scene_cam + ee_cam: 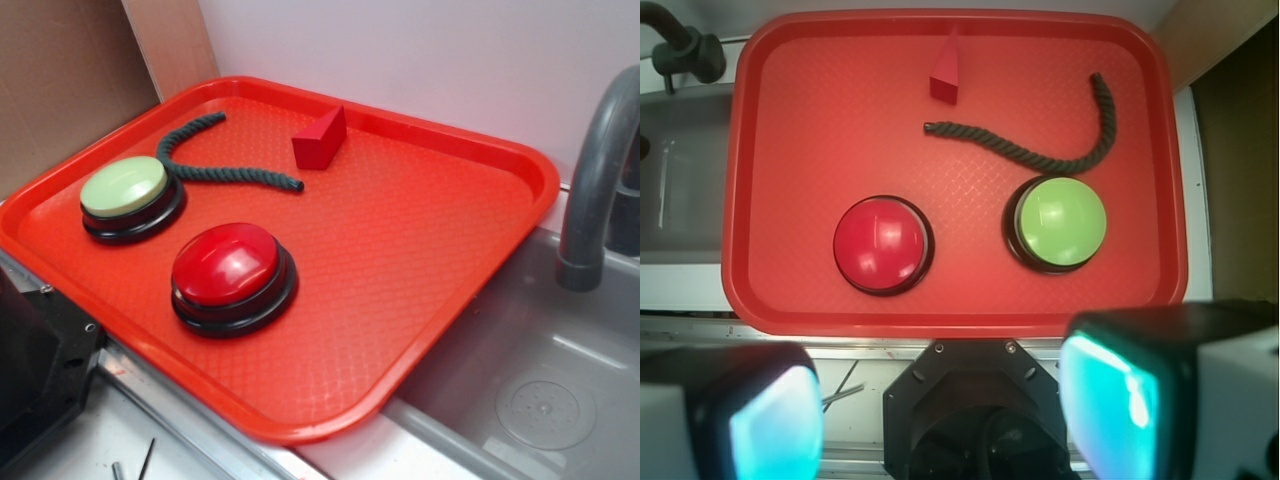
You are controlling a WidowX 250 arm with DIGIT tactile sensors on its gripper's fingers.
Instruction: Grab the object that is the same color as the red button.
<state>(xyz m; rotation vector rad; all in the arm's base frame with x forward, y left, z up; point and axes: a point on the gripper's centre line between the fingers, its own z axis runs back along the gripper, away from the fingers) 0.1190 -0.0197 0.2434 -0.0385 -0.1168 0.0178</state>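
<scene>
A small matte red wedge block (320, 139) (946, 74) lies near the far rim of the red tray (440, 290) (790, 110). The glossy red dome button (230, 272) (882, 245) on its black base sits toward the tray's near side. In the wrist view my gripper (945, 415) hangs high over the robot's black base, short of the tray's near rim. Its jaws stand wide apart with nothing between them, one finger pad (775, 425) at each lower corner. The exterior view does not show the gripper.
A pale green button (130, 193) (1058, 222) stands beside the red one. A dark green rope (205, 160) (1040, 150) curves between it and the wedge. A grey sink (530, 380) with a faucet (595, 180) lies along one side of the tray, and a brown panel (60, 70) along the other.
</scene>
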